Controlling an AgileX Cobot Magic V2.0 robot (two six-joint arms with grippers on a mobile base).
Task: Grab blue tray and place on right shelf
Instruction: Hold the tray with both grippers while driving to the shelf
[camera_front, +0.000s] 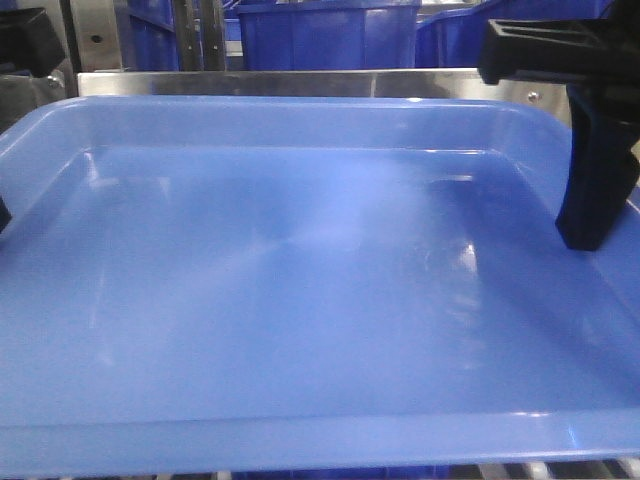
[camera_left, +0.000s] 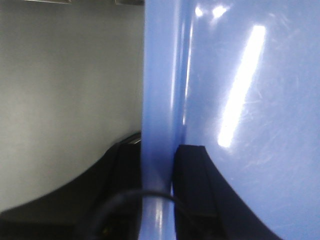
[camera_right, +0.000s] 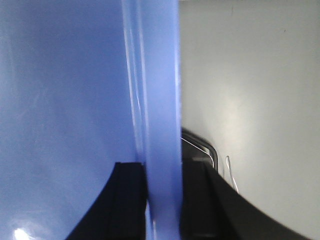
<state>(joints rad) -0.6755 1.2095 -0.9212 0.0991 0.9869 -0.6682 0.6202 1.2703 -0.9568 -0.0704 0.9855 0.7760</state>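
We see little of either pincer whole. In the left wrist view the left gripper (camera_left: 159, 172) shows only as two black fingers (camera_left: 194, 175) cut off by the lower edge. In the right wrist view the right gripper (camera_right: 163, 192) is cropped the same way. In the front view the left arm is only a dark shape at the top-left corner.

Each pincer is closed down to a narrow gap, clamped on the rim of the blue tray (camera_front: 300, 280). One finger sits inside the wall and one outside, and the rim stands upright between them. The left one holds the tray's left edge and the right one its right edge. A thin black cable (camera_left: 131, 196) loops across the rim by the left fingers.

The tray is glossy light-blue plastic, wide and shallow, with rounded corners, sloped low walls and a flared lip streaked with white glare. It fills most of the front view. Its far rim lies just against the lower edge of the shelf (camera_front: 300, 83), whose front rail is brushed and shiny. We cannot tell whether the tray rests on anything. The plain grey surface (camera_left: 65, 100) beyond the rim is blurred, possibly the shelf deck.

Behind the rail stand deep, darker blue bins (camera_front: 330, 35) and a perforated steel upright (camera_front: 95, 35)
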